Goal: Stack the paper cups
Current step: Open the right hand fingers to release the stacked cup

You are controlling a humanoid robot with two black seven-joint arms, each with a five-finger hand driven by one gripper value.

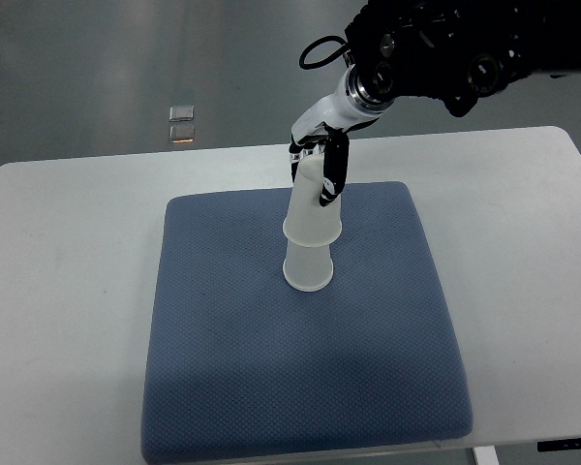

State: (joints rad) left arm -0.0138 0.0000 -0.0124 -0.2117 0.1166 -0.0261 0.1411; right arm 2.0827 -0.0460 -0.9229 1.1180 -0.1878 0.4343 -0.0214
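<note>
Right hand [321,165] gripped top cup [312,208], seating it over lower cup [307,269]; next, let go straight.

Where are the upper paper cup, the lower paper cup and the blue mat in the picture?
upper paper cup [310,203]: top view, middle of its side wall.
lower paper cup [307,270]: top view, its visible wall below the upper cup's rim.
blue mat [232,378]: top view, bare part of its front surface.
</note>
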